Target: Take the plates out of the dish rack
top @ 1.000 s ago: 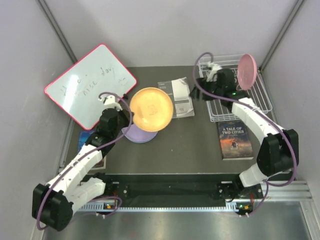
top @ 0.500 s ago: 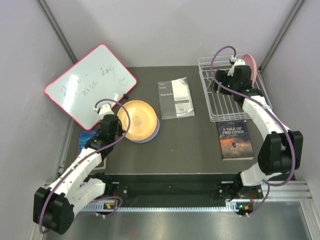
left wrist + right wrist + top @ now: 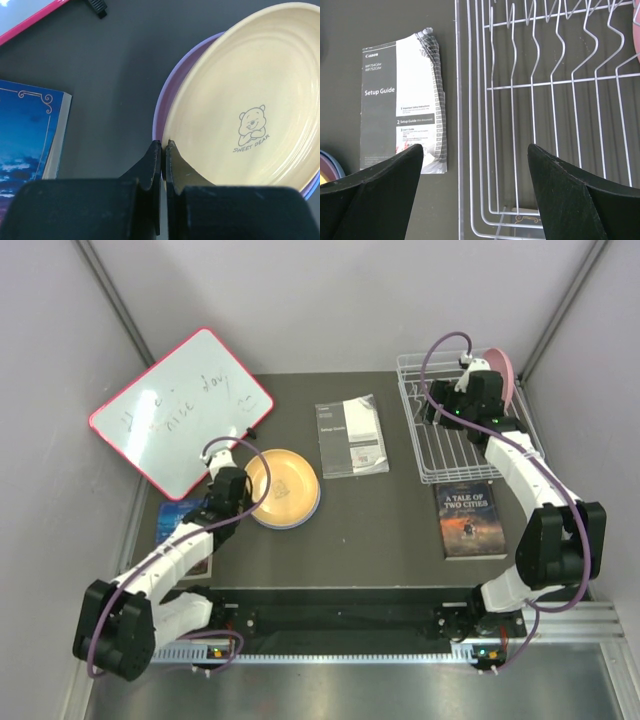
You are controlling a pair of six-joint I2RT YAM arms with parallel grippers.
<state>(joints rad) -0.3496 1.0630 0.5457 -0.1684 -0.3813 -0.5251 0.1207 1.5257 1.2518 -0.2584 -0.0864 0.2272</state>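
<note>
My left gripper (image 3: 162,150) pinches the orange plate (image 3: 250,100) by its near rim atop the lavender plate (image 3: 167,97); retreating clenched would drag it off; my right gripper (image 3: 475,150) gapes over the dish rack (image 3: 430,478), pink plate (image 3: 503,380) far right.

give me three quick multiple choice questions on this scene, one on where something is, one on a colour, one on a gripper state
1. Where is the pink plate?
A) flat on the table
B) standing in the dish rack
C) on the book

2. What colour is the plate lying on the lavender plate?
A) pink
B) light blue
C) orange

3. How is the right gripper?
A) open, empty
B) shut on the pink plate
C) shut on the book

Answers:
1 B: it stands on edge at the rack's far right side.
2 C: the orange plate lies on top, with the lavender rim showing beneath.
3 A: its fingers are spread wide over the rack wires, with nothing between them.
</note>
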